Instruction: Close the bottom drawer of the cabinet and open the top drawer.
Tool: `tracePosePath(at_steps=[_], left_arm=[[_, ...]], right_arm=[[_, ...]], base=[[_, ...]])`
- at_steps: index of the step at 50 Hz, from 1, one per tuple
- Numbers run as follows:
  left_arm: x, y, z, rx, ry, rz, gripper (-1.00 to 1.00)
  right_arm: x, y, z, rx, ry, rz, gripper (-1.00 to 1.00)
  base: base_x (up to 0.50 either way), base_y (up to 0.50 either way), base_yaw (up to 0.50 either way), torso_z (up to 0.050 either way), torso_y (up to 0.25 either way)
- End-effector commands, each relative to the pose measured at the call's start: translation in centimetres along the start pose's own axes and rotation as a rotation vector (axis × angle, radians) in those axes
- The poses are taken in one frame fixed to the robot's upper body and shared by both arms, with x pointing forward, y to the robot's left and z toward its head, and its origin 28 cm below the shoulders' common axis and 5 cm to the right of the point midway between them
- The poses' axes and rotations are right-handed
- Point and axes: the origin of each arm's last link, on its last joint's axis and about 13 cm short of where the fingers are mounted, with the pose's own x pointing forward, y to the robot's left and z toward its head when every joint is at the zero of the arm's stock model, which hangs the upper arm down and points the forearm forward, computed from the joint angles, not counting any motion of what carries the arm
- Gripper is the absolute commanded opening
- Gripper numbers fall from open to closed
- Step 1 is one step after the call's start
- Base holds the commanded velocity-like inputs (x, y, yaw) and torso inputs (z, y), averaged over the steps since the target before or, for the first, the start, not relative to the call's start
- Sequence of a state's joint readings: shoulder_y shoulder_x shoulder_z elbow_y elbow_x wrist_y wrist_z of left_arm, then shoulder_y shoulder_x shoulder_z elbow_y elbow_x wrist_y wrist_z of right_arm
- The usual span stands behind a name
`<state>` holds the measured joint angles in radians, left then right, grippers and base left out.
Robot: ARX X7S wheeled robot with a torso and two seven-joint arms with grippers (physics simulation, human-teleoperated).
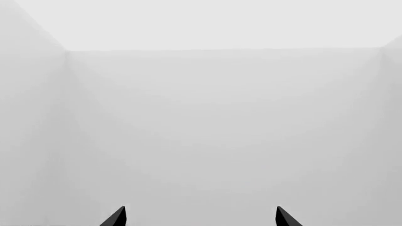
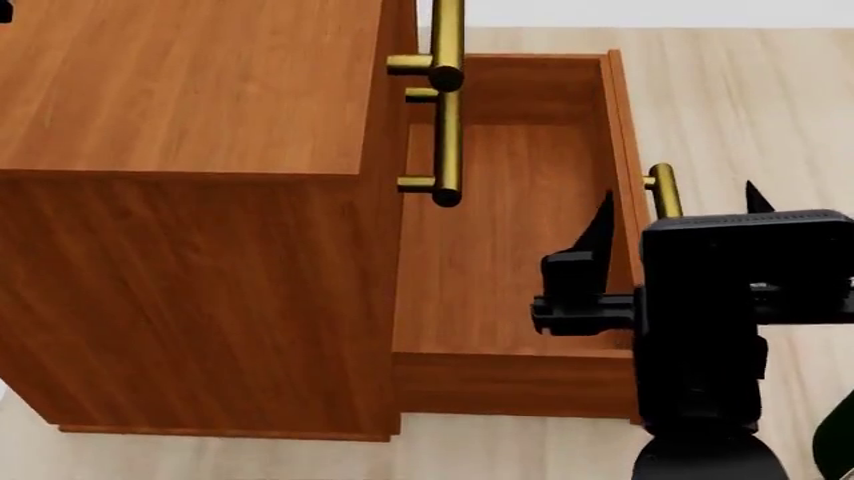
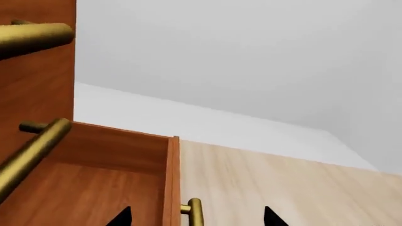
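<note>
The reddish-brown cabinet (image 2: 187, 90) fills the left of the head view. Its bottom drawer (image 2: 507, 250) stands pulled far out, empty inside. My right gripper (image 2: 681, 200) is open, with one fingertip inside the drawer and the other outside, straddling the front panel and its brass handle (image 2: 663, 192). The right wrist view shows that handle (image 3: 196, 212) between the fingertips of the right gripper (image 3: 197, 216). The top drawer is shut; only its handle (image 2: 447, 35) shows, above the middle drawer's handle (image 2: 447, 150). My left gripper (image 1: 201, 216) is open and faces bare grey walls.
Pale wooden floor (image 2: 747, 100) lies to the right of the open drawer, with a white wall (image 3: 251, 56) behind. A dark green object (image 2: 841, 450) pokes into the bottom right corner of the head view. My right arm's black housing (image 2: 721, 290) hides the drawer's near corner.
</note>
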<state>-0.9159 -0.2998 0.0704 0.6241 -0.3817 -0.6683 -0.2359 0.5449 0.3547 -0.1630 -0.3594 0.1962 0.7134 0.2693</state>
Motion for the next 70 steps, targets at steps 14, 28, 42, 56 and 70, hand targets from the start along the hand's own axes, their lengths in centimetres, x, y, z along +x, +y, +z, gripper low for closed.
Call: tracePosePath(at_steps=[14,28,42,56,70], left_arm=[[-0.1,0.1,-0.2,0.0,0.003,0.002,1.0],[-0.1,0.1,-0.4,-0.005,0.005,0.001,1.0],[-0.2,0.1,-0.5,-0.006,0.01,0.0,1.0],[-0.2,0.0,-0.6,-0.007,0.011,-0.002,1.0],[-0.2,-0.1,-0.6,-0.006,0.013,-0.005,1.0]], right_arm=[[-0.4,-1.9,-0.4,-0.245,0.081,-0.063,1.0],[-0.3,-2.6,-0.9,-0.322,0.135,-0.07,1.0],[-0.4,-3.3,-1.5,-0.353,0.176,-0.083,1.0],[-0.4,-3.4,-2.6,-0.349,0.215,-0.08,1.0],[-0.3,-3.3,-3.4,-0.342,0.239,-0.074,1.0]], base=[[0.0,0.0,0.0,0.0,0.0],[0.0,0.0,0.0,0.0,0.0],[0.0,0.0,0.0,0.0,0.0],[0.0,0.0,0.0,0.0,0.0],[0.0,0.0,0.0,0.0,0.0]])
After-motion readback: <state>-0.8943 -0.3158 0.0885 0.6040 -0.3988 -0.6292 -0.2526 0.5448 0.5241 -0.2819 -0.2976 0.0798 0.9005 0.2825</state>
